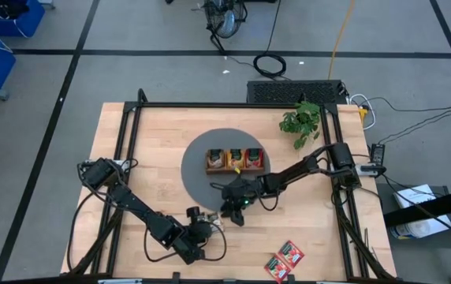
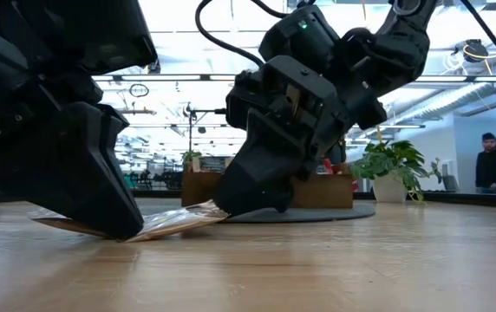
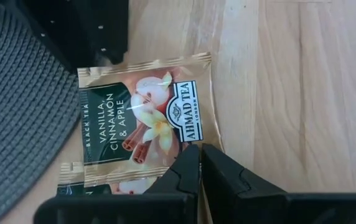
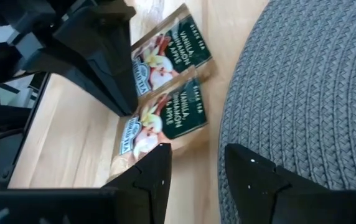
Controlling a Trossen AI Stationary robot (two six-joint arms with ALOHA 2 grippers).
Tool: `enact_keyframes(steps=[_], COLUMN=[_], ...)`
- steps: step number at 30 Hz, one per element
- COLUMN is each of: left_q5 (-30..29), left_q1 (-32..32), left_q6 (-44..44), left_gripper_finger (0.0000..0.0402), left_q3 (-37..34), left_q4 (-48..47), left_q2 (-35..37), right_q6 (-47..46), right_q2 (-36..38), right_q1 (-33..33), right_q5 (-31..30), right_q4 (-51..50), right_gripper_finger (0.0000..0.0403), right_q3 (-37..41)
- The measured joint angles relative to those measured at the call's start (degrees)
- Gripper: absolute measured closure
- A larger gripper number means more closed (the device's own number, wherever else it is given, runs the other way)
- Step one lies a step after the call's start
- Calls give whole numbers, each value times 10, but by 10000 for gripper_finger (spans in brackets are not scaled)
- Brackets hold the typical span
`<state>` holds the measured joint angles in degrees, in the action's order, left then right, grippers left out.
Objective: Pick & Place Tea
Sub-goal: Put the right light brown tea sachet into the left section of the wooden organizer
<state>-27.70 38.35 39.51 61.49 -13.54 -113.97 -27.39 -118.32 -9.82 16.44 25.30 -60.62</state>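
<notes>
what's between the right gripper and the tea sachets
Nothing visible. The open right gripper sits just over the nearer sachet, by the mat edge. The shut left gripper is at the edge of the same sachet.

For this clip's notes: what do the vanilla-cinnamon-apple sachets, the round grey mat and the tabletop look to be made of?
Sachets: probably foil-lined paper or film; glossy printed face, crimped gold edge strips, and they flex rather than lie stiff.
Round grey mat: seemingly woven or braided fibre, matte; concentric ribbed rows show.
Tabletop: wood, light and smooth, likely sealed butcher-block; parallel planks with grain lines.
</notes>
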Motion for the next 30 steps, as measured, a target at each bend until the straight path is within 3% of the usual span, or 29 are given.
enact_keyframes(steps=[15,19,26,30], left_q5=[0,-1,-8,-6], left_q1=[-28,-28,-26,-18], left_q6=[-47,-46,-88,-129], left_gripper_finger=[376,376,376,376], left_q3=[-3,-9,-18,-3], left_q4=[44,53,93,87], left_q2=[-2,-1,-1,0], right_q6=[48,70,115,133], right_q2=[-1,-2,-2,-2], right_q1=[-8,-10,-15,-16], right_q5=[2,2,-1,0], right_q4=[-2,7,24,28], right_gripper_finger=[275,305,393,392], right_q3=[1,2,2,2])
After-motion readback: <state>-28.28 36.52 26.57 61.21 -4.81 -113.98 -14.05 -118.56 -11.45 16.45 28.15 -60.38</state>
